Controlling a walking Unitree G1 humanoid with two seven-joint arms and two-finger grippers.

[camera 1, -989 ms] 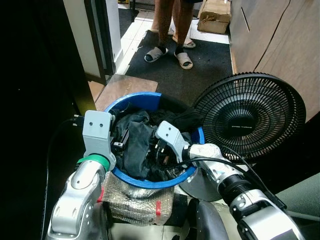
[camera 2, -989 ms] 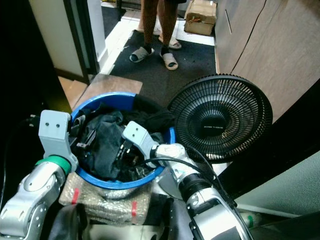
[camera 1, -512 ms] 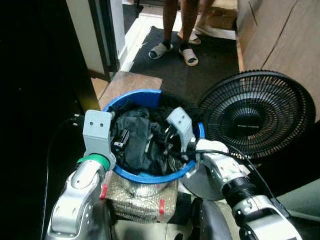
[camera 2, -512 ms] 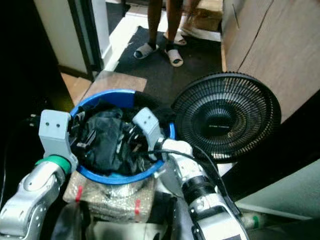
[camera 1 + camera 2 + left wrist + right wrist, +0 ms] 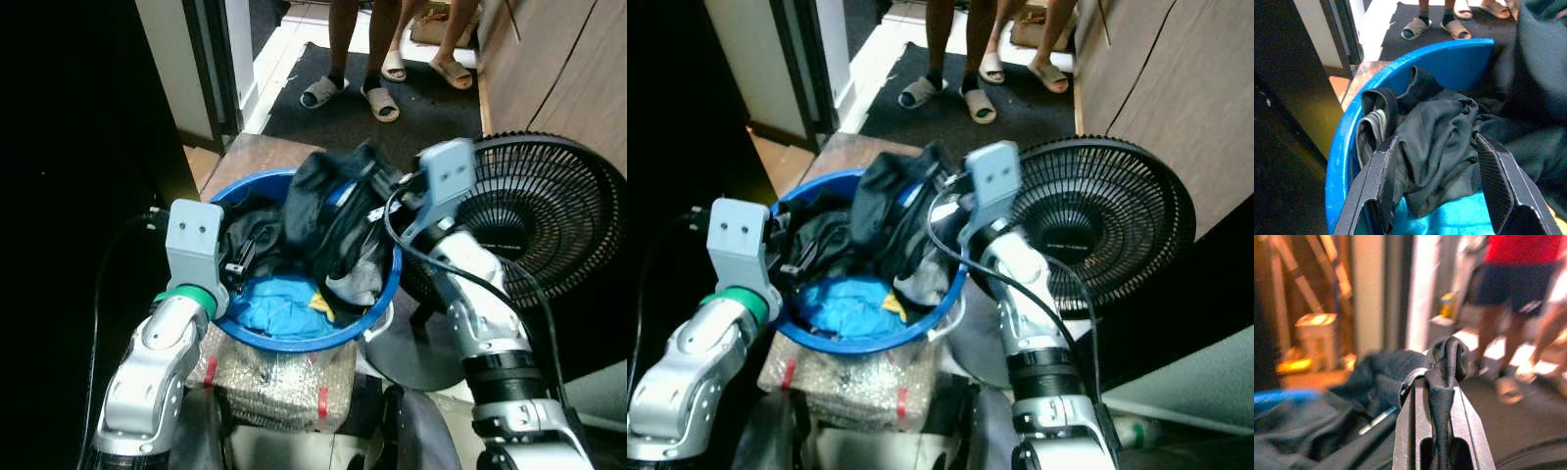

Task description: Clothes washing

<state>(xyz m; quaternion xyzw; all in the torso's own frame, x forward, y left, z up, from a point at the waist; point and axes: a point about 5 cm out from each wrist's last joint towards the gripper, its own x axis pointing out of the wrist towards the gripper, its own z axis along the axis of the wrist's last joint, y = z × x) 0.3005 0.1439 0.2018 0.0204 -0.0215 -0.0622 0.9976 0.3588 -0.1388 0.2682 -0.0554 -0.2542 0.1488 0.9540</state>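
A blue basin point(image 5: 294, 343) of laundry stands in front of me on a bubble-wrapped bundle. My right gripper point(image 5: 1442, 377) is shut on a fold of a dark garment point(image 5: 328, 211) and holds it up over the basin's far right side. The rest of the garment hangs down into the basin. A bright blue cloth point(image 5: 279, 304) and a pale cloth point(image 5: 358, 284) lie underneath. My left gripper point(image 5: 1435, 142) is open inside the basin's left rim, its fingers on either side of a crumpled dark grey garment point(image 5: 1444, 142).
A black floor fan point(image 5: 534, 206) stands close on the right, behind my right arm. People in sandals point(image 5: 353, 93) stand on a dark mat beyond the basin. A wooden cabinet point(image 5: 549, 59) is at far right and a door frame point(image 5: 211, 59) at left.
My right gripper has risen and moved back, pulling the dark garment up out of the basin and uncovering the blue cloth. The left gripper stays at the rim. The camera has shifted.
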